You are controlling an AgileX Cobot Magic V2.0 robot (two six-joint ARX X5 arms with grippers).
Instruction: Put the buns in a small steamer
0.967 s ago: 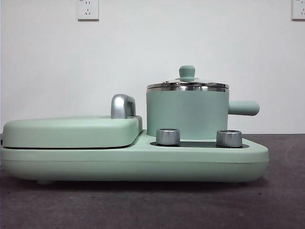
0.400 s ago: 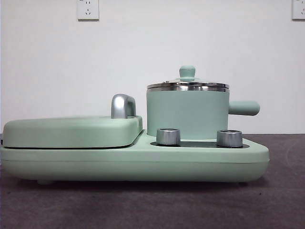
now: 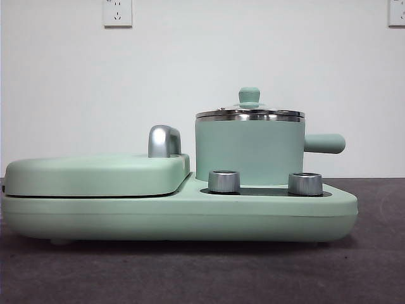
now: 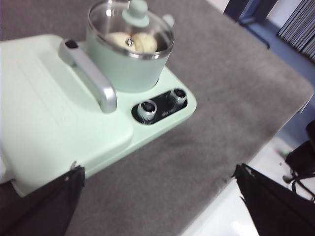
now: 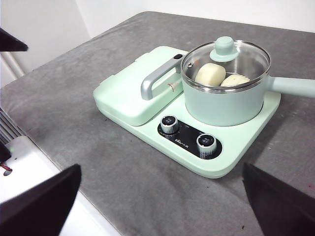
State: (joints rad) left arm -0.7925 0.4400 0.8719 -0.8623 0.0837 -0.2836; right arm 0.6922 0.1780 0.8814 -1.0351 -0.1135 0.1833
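right wrist: buns (image 5: pixel 210 73) beyond jaws

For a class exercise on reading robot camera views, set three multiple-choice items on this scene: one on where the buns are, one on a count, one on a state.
1. Where are the buns?
A. in the small steamer
B. on the griddle lid
C. on the table

2. How many control knobs does the cooker have?
A. one
B. two
C. four

3. The glass lid is
A. off
B. tilted
C. seated on the steamer

Answers: 1 A, both show through the glass; 2 B, two steel knobs sit in front; 3 C, it rests level on the rim.
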